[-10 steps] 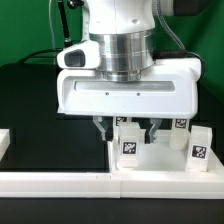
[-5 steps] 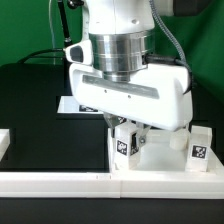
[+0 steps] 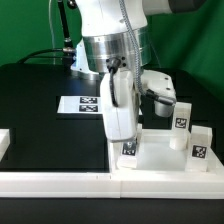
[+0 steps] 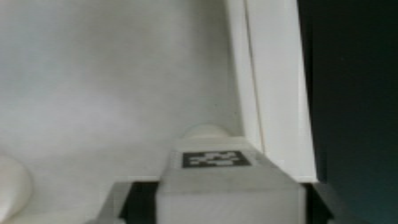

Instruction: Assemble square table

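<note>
Going from the exterior view's left, we see the marker board (image 3: 80,104) flat on the black table (image 3: 35,110), beyond and to that side of our gripper (image 3: 130,148). A second ago the hand faced the camera broadside with its jaws wide over a group of legs; since then it has turned edge-on and the jaws have closed in. In the wrist view a tagged table leg (image 4: 217,160) sits between the dark fingers (image 4: 151,200), so we judge we have hold of it, half closed around it.

The leg (image 3: 130,150) is directly under the hand, standing on the white tabletop (image 3: 160,160) near its raised rim (image 4: 267,90). Further to the exterior view's right, two more legs (image 3: 183,122) (image 3: 197,150) stand upright, well clear of the fingers.

We take the grasp as made; the next step, in our judgement, is letting go of this leg and leaving it standing where it is.
</note>
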